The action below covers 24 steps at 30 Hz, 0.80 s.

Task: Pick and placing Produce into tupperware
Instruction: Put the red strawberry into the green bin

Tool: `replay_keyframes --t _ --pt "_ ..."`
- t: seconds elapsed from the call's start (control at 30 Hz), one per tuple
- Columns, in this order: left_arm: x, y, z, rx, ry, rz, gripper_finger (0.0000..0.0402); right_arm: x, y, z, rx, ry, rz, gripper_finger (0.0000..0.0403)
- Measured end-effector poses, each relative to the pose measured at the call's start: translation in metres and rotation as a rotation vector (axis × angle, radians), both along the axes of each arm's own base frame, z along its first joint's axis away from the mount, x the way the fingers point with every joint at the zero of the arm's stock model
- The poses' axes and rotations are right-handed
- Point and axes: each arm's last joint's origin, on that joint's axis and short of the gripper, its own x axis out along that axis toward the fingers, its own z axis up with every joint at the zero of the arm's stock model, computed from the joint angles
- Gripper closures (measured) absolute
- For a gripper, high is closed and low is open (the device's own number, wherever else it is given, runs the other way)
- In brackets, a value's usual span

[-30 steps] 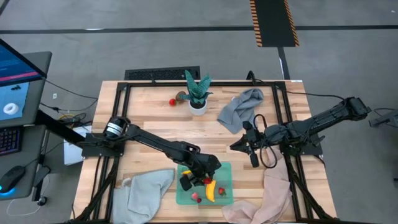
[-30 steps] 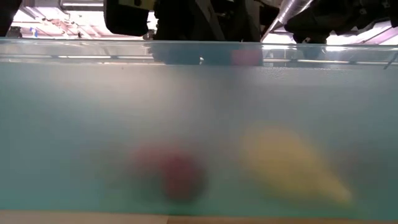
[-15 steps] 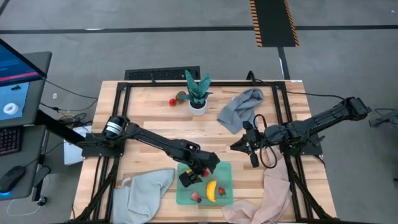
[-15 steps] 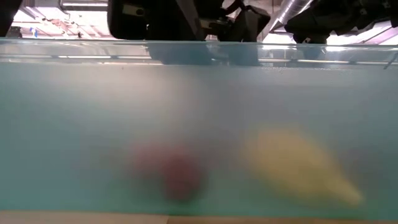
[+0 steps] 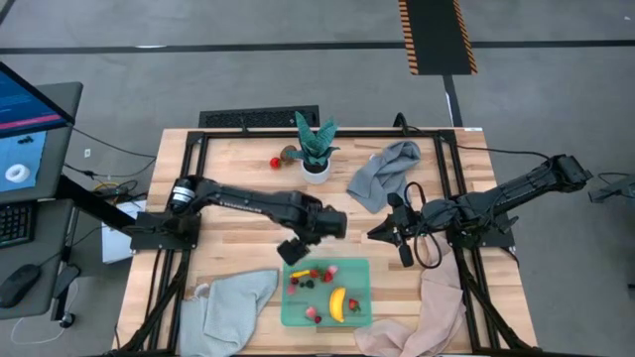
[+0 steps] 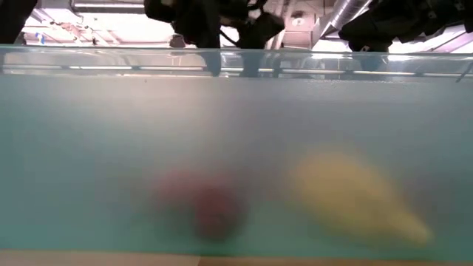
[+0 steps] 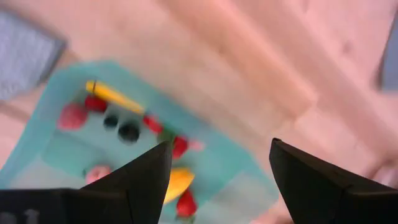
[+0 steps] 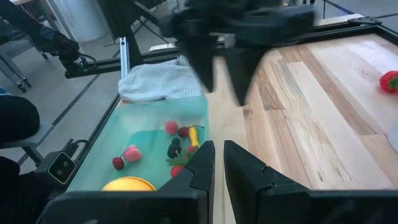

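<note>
High view straight down; low view pressed against tupperware point(image 6: 236, 148) wall; all views share tupperware.

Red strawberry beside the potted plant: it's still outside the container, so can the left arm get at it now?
Probably yes: the small red strawberry lies on bare wood, and the open left hand holds nothing.

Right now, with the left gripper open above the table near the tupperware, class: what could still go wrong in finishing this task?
1. A red fruit and a brown piece still lie beside the plant; reaching for them, the left gripper might knock the pot over.
2. The tupperware sits between two cloths, and a low pass might drag it.
3. The right gripper waits nearby, so the arms might clash.
</note>
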Motion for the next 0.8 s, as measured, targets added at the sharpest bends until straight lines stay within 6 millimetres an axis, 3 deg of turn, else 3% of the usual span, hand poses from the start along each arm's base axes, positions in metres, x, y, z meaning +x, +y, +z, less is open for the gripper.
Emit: replay_keyframes --t 0.37,0.8 --pt "-0.013 0.067 0.002 0.097 0.143 0.137 0.0143 0.0 0.0 0.0 0.0 0.001 0.0 0.0344" --pt "-0.052 0.131 0.019 0.191 0.343 0.286 0.0143 0.0 0.0 -0.001 -0.002 0.007 0.0 0.0344"
